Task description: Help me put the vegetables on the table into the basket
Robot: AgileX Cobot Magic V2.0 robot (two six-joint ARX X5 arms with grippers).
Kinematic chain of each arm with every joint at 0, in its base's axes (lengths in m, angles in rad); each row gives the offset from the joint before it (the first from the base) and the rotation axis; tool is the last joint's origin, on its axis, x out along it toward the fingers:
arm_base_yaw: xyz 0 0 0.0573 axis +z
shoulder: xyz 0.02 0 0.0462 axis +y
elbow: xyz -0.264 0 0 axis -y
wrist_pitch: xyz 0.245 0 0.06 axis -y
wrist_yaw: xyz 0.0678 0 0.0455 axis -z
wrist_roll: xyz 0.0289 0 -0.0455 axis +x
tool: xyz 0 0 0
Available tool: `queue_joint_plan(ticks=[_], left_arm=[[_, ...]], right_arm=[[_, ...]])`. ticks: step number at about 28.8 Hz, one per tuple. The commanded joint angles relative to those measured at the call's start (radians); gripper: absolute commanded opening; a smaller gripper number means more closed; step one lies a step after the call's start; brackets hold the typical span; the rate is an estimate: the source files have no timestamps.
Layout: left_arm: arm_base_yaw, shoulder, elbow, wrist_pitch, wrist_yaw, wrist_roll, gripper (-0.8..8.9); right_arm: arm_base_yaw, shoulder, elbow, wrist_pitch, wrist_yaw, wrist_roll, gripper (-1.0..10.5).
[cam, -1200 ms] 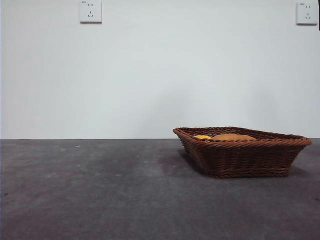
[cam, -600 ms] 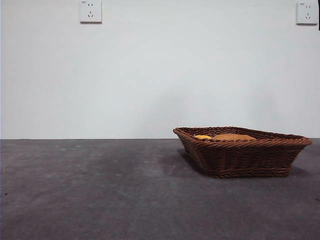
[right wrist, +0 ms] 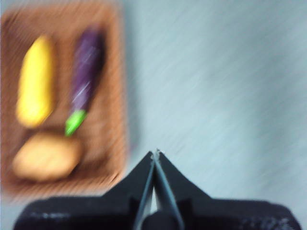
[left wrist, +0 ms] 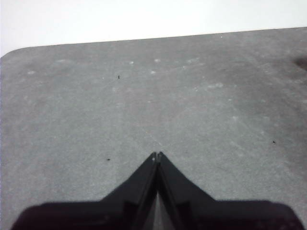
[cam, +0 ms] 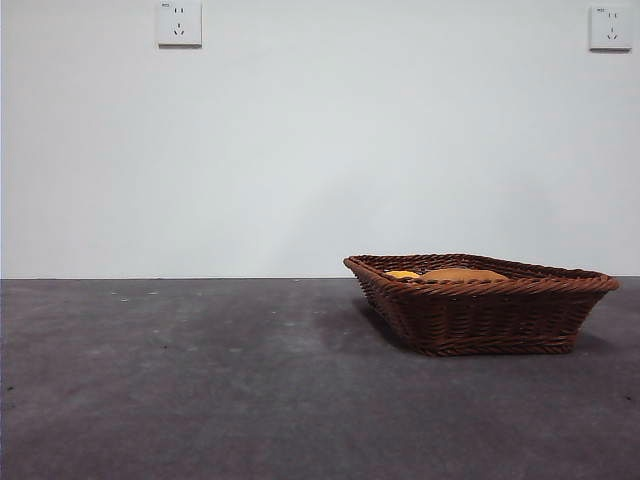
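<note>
While both my arms hang clear of the work, the basket [cam: 480,305] sits on the table [cam: 200,380] toward the right side of the front view, with nothing else standing on the dark grey surface around it. Over its braided rim I catch only the tan top of the potato [cam: 463,274] and a sliver of yellow corn [cam: 404,274] just beside it; the eggplant is hidden from that low angle.

From my right wrist the picture is blurred, but all three vegetables show inside the basket [right wrist: 120,86]: corn [right wrist: 34,81] and eggplant [right wrist: 85,79] lie side by side, lengthwise, and the potato [right wrist: 46,157] lies across near their ends, by the eggplant's green stem. My right gripper [right wrist: 155,152] is above bare table just beside the basket's edge, jaws pressed together tip to tip, holding nothing.

My left gripper [left wrist: 157,155] is over open table [left wrist: 144,96], jaws likewise closed to a point and empty, with the table's rounded corner and the pale wall beyond it. Two wall sockets [cam: 179,23] show high on the wall in the front view, and neither arm appears in that view
</note>
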Motion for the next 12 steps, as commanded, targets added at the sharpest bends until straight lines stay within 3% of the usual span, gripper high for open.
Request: queue_joint_plan(ticks=[1,6,10,12], left_arm=[[-0.002,0.006,-0.011,0.011,-0.003,-0.006,-0.03],[-0.002,0.013,-0.011,0.011,-0.003,-0.006,-0.03],[-0.002,0.013,-0.011,0.011,-0.003,-0.006,-0.03],[-0.002,0.013,-0.011,0.011,-0.003,-0.006,-0.03]], right_arm=[[0.039,-0.151,-0.117,0.189,0.012,-0.001,0.0],[0.056,-0.594,-0.606,0.873,0.018,-0.003,0.0],[0.056,-0.918,-1.005,1.290,0.164,-0.004,0.0],[0.056,-1.029,-1.173,1.456,0.169,-0.004,0.0]])
